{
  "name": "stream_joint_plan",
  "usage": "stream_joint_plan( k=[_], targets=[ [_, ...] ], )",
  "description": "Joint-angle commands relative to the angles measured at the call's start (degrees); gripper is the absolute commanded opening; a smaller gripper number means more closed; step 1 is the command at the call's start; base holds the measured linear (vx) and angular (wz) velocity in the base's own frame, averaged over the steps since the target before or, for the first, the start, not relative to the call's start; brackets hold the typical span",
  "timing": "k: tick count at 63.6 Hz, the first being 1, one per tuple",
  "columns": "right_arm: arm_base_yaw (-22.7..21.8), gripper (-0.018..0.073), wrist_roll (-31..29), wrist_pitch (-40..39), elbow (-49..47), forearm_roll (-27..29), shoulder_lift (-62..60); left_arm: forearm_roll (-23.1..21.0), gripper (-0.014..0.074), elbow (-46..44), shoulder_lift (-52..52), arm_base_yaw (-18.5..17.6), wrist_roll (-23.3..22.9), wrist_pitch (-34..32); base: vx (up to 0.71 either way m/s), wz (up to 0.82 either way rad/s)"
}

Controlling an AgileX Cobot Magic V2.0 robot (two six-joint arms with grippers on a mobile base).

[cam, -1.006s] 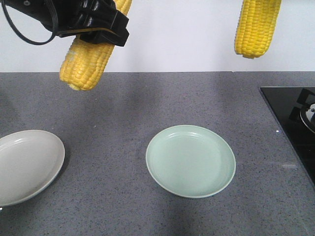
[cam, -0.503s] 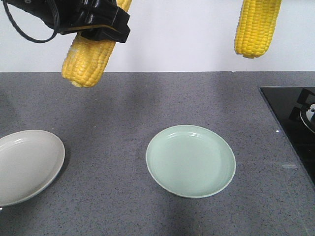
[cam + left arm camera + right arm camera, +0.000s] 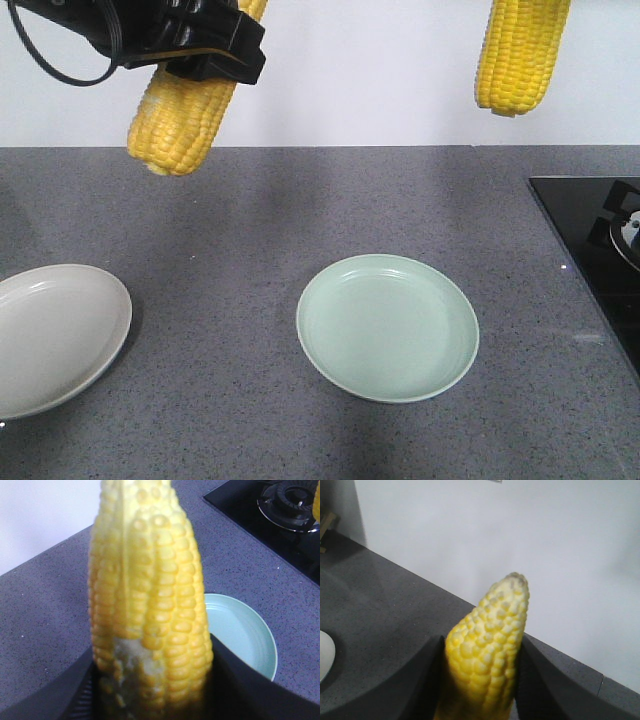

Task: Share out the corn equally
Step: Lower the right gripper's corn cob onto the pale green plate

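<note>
- Landmark: green plate (image 3: 388, 327), centre of the grey worktop (image 3: 250, 250), nothing on it.
- Beige plate (image 3: 55, 335) well to the left of the green plate, cut by the frame edge, also bare.
- Black hob (image 3: 600, 240) to the right of the green plate, at the worktop's edge.
- Left gripper (image 3: 205, 45) up in the air, behind and left of the green plate, clamped on a corn cob (image 3: 180, 125); cob hangs slightly tilted, end down. Left wrist view: jaws pressed against both sides of this cob.
- Right gripper (image 3: 480, 680) clamped on a second corn cob (image 3: 520, 55), hanging high, behind and right of the green plate.
</note>
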Motion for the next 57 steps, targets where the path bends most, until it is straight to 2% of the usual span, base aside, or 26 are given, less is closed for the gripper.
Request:
stream_joint_plan(
  k=[1, 8, 17, 25, 39, 57],
  targets=[
    [-0.2, -0.0001, 0.5, -2.4, -1.4, 3.2, -1.7, -0.6, -0.0006, -1.8, -2.2, -0.2, -0.1, -3.9, 0.00, 0.00],
    [0.0, -0.0001, 1.2, 1.7, -1.4, 8.0, -0.3, 0.8, -0.0006, -1.8, -1.8, -0.2, 0.0, -1.3, 0.00, 0.00],
    [1.2, -0.0001, -0.3, 10.3, -1.4, 15.3, 4.3, 6.8, -0.0006, -0.9, -1.0, -0.2, -0.2, 1.6, 0.00, 0.00],
    [4.4, -0.0001, -0.9, 10.6, 1.2, 14.4, 7.9, 8.9, -0.0006, 1.7, -1.0, -0.2, -0.2, 1.6, 0.00, 0.00],
    [9.8, -0.0001, -2.6, 10.6, 10.7, 7.6, 13.1, 12.4, -0.0006, 7.6, -1.0, -0.2, -0.2, 1.6, 0.00, 0.00],
    [10.9, 0.0006, -7.3, 6.7, 19.7, 5.4, 15.6, 19.0, -0.0006, 11.1, -1.0, -0.2, -3.4, 1.6, 0.00, 0.00]
  ],
)
